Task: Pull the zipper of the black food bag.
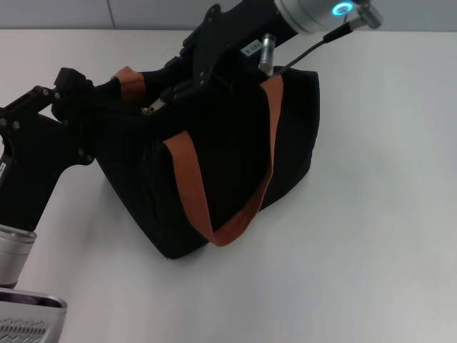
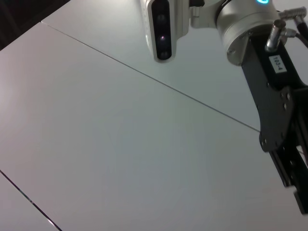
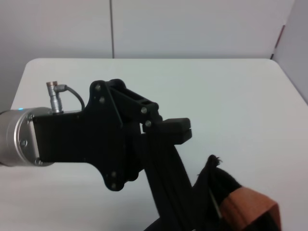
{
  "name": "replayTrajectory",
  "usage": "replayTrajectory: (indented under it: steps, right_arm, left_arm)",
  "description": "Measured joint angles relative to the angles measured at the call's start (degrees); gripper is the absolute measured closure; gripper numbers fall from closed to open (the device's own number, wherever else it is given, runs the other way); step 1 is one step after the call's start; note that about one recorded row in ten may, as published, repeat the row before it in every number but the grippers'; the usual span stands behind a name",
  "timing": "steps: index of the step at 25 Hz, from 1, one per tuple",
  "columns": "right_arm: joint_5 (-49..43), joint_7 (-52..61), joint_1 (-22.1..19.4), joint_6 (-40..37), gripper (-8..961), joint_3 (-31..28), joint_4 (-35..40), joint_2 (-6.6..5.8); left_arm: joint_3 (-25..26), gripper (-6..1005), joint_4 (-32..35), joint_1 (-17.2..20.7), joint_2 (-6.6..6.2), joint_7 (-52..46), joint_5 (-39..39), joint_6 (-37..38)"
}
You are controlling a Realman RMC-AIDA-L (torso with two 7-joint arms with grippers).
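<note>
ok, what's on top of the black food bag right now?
Both pincers sit at the top of the black food bag: the left pincer at its left end, the right pincer over the middle. A small silver piece shows under it; the zipper line is covered.

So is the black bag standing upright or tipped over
Upright. The black bag stands upright on the table, one orange strap draped across its near side. Both grippers are at its top edge.

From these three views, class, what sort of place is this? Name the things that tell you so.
Probably a robotics lab or test bench, not a home. A bare white table holds only one black food bag, worked on by the left gripper and right gripper, with plain pale walls behind.
</note>
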State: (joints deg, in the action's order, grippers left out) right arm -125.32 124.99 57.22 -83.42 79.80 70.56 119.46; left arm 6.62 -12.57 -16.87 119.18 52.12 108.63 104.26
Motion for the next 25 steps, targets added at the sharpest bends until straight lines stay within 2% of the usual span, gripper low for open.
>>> replayTrajectory:
  steps: [9,14,25]
  right_arm:
    - [-0.36,-1.71,2.33,2.67,531,3.34,-4.4,0.16]
    - [-0.42,-2.18,2.95,3.84,548,3.5,-5.54,0.16]
    - [-0.45,-3.22,3.06,5.01,788,4.14,-5.88,0.15]
  left_arm:
    - [-0.03,957,-0.09,0.05,0.01,0.0,0.01,-0.01]
    - [-0.09,956,-0.09,0.08,0.01,0.0,0.1,0.03]
    - [-0.34,954,-0.09,0.08,0.0,0.0,0.17,0.15]
